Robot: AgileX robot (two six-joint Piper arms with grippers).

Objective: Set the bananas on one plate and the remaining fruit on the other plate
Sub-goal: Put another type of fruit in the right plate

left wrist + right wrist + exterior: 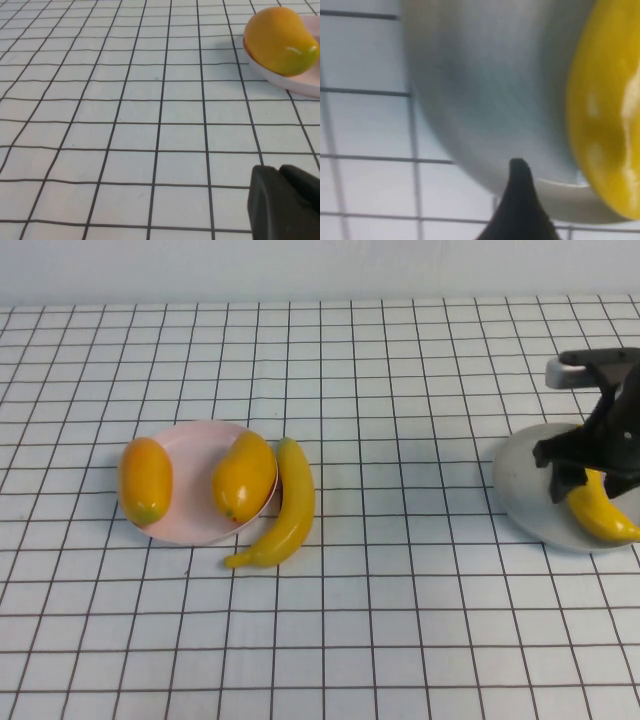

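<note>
The pale pink plate (190, 445) at the left holds both orange-yellow mango-like fruits, one on its left rim (145, 478) and one on its right side (243, 475). One banana (283, 508) lies on the table against the pink plate's right rim. The other banana (600, 508) lies on the grey plate (520, 490) at the right. My right gripper (585, 478) hangs just over that banana, open; one fingertip (520, 195) stands apart from the banana (605, 110) above the grey plate (495, 90). My left gripper (285, 200) is shut and empty, low over the table near a mango (280, 40).
A white cloth with a black grid (400, 620) covers the table. The pink plate's rim (300, 82) shows in the left wrist view. The left arm is out of the high view.
</note>
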